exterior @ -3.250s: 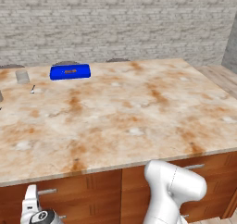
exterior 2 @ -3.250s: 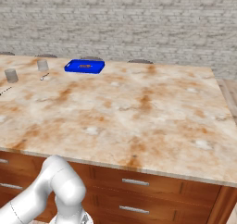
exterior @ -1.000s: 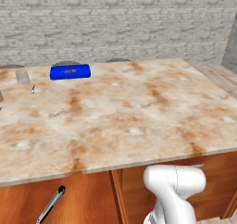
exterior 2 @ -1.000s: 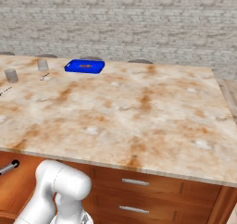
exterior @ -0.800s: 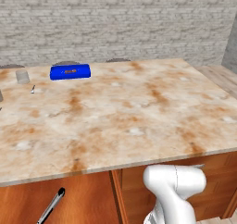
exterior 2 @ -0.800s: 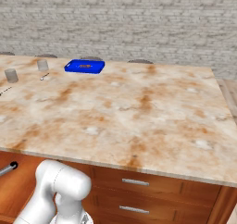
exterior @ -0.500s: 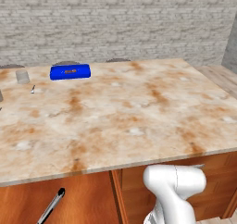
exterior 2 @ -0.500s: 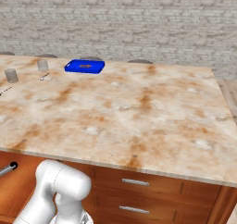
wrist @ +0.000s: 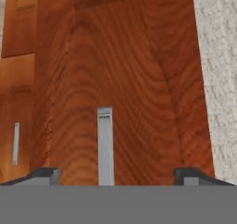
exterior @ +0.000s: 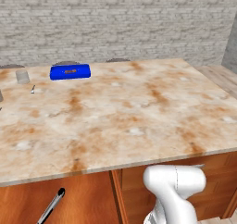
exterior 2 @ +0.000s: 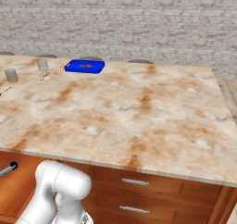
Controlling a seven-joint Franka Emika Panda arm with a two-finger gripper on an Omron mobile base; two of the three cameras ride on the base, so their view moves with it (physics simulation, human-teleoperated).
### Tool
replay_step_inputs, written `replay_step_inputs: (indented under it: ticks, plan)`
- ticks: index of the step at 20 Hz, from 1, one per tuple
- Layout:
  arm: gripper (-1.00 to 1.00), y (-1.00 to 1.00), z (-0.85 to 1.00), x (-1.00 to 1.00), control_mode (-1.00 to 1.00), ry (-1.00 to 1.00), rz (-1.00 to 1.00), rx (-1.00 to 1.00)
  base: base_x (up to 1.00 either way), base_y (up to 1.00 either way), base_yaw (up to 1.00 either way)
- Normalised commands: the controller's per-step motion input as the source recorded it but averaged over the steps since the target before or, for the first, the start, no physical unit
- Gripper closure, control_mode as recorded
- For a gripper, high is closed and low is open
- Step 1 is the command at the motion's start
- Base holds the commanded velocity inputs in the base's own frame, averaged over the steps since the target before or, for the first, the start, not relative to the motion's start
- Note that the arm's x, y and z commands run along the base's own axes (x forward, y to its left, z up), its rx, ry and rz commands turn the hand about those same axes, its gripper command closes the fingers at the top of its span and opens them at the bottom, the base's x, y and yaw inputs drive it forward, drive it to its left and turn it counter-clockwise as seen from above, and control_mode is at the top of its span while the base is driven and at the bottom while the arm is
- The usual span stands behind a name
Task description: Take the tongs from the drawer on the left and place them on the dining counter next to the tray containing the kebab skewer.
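Drawer point(exterior: 69, 200) is out now versus the first frames, where its front was closed with the hand low at its left; fingers point(wrist: 115, 174) have just let go, spread wide, holding nothing. Handle bar point(wrist: 105, 144) sits between the tips, running toward 12 o'clock in the hand view. Tongs point(exterior: 52, 206) lie in the drawer under the desk point(exterior: 115, 116) edge, long axis diagonal, black end at 1 o'clock. Tray point(exterior: 70, 71) sits far back on the desk, at 11.

The tray point(exterior: 70, 71) sits at the far left of the bench point(exterior: 139, 107), the kebab skewer point(exterior: 71, 71) in it; a cup point(exterior: 22, 76) stands left of the tray; the tongs point(exterior: 52, 206) lie in the drawer point(exterior: 88, 200) below the bench's near edge.
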Motion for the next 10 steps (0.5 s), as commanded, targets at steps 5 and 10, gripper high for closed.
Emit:
replay_step_inputs:
  ticks: [5,10]
  plan:
    - [-1.0,0.0,0.43,-0.96,-1.0,-0.12,0.0,0.01,0.0,0.0,0.0]
    - [-1.0,-0.05,0.54,-0.93,-1.0,-0.12,0.0,0.04,0.0,0.0,0.0]
